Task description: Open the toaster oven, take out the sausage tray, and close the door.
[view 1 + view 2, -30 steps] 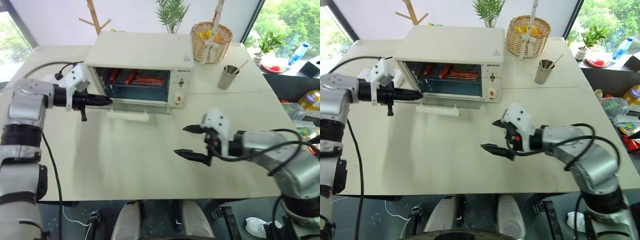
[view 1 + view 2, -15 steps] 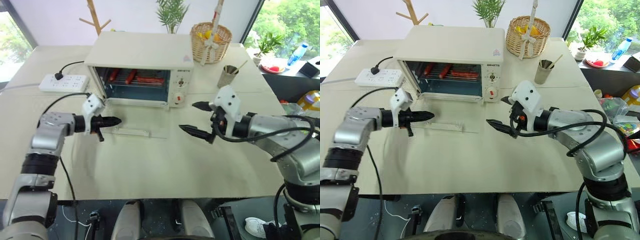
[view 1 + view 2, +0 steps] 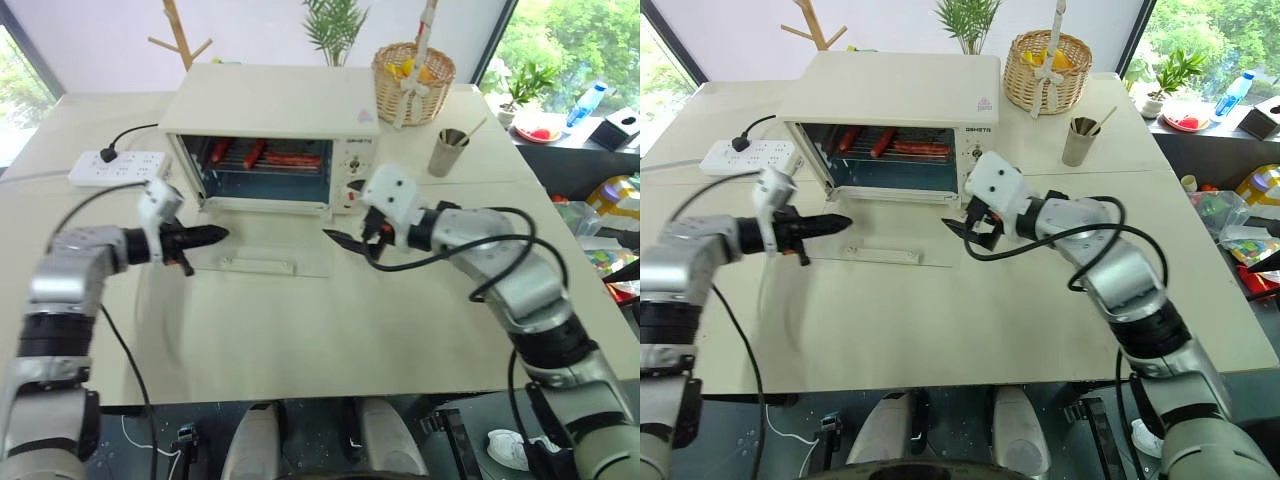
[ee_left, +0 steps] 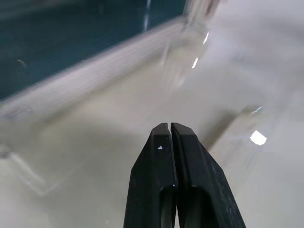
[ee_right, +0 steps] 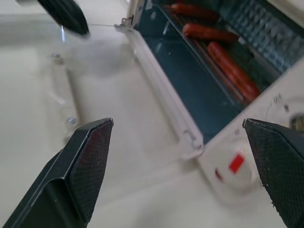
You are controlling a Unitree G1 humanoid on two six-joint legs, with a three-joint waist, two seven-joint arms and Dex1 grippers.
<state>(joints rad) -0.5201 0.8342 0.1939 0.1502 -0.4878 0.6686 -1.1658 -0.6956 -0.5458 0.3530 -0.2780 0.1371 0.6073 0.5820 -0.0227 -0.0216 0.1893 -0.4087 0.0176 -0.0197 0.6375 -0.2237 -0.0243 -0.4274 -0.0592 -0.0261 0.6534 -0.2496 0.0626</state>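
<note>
The cream-white toaster oven (image 3: 270, 105) stands at the back of the table. Its glass door (image 3: 270, 245) lies folded down flat, with the bar handle (image 3: 258, 265) toward me. Inside, the sausage tray (image 3: 262, 160) holds three reddish-brown sausages (image 5: 228, 64). My left gripper (image 3: 215, 235) is shut on nothing, with its tip over the door's left edge. My right gripper (image 3: 348, 236) stands open at the door's right corner, below the knob panel with its red knob (image 5: 236, 164). My right gripper (image 5: 176, 124) faces the oven's opening, with nothing between its fingers.
A white power strip (image 3: 115, 165) lies left of the oven. A wicker basket (image 3: 413, 80) and a metal cup (image 3: 451, 152) stand behind and to the right. Bare tabletop (image 3: 330, 320) stretches in front of the door.
My right gripper has swung left and forward from mid-table to the oven's front right. My left gripper has moved down a little at the door's left edge. The door has dropped from partly open to flat.
</note>
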